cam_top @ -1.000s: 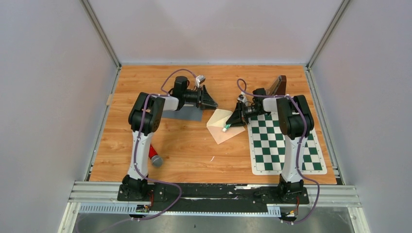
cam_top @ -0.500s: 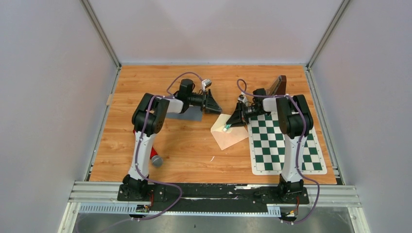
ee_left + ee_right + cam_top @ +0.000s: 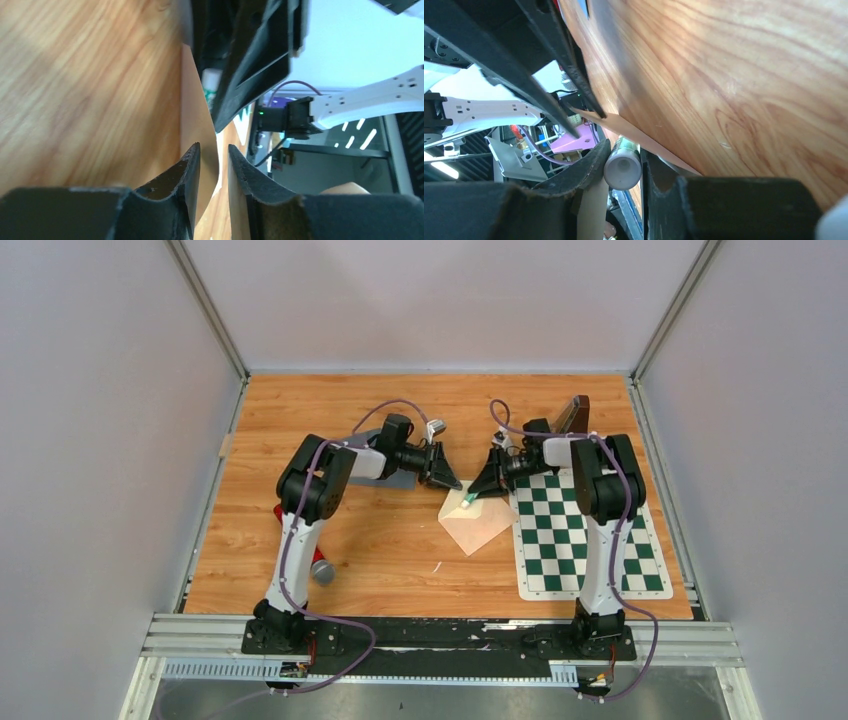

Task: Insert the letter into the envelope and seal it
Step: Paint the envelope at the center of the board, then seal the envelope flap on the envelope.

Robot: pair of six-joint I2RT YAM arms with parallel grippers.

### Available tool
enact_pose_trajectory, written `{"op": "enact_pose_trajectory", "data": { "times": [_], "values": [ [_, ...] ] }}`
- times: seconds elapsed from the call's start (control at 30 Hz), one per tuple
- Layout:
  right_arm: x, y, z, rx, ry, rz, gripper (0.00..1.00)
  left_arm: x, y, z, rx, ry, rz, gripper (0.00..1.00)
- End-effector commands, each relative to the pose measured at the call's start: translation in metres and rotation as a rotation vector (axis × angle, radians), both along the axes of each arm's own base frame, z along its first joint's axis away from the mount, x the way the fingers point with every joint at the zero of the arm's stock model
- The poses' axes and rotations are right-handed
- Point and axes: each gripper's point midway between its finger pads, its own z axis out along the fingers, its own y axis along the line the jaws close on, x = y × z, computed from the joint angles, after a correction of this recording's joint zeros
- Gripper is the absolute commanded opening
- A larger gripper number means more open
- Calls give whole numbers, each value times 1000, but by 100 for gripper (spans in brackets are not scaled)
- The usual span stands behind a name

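Left jaws moved to straddle envelope (image 3: 480, 526) edge; right jaws pinch tube (image 3: 622, 169).

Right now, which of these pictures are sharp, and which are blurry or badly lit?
Top view: sharp, evenly lit, only soft shadows on the table. Left wrist view: left fingers dark and soft, bright background washed out. Right wrist view: wood grain and white tube crisp, right fingers in shadow.

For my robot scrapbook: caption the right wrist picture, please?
Right jaws grip a white tube beside the tan envelope.
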Motion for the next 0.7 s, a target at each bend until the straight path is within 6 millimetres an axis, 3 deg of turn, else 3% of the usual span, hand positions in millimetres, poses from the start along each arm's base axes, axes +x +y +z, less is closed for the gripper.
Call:
{"op": "enact_pose_trajectory", "data": {
  "times": [0.0, 0.23, 0.4, 0.5, 0.6, 0.67],
  "values": [
    [22, -6, 34, 18, -123, -4, 0, 10, 6, 18, 69, -173, 25, 29],
    [31, -9, 86, 21, -256, 9, 0, 17, 8, 28, 101, -263, 38, 16],
    [22, -14, 126, 27, -339, 30, 0, 30, 20, 49, 201, -497, -21, 10],
    [16, -20, 143, 40, -350, 12, 0, 31, 22, 56, 211, -539, -70, 1],
    [12, -27, 161, 52, -367, -8, 0, 36, 23, 54, 226, -573, -100, 0],
    [10, -32, 172, 54, -388, -16, 0, 41, 25, 52, 251, -591, -127, 6]
  ]
}}
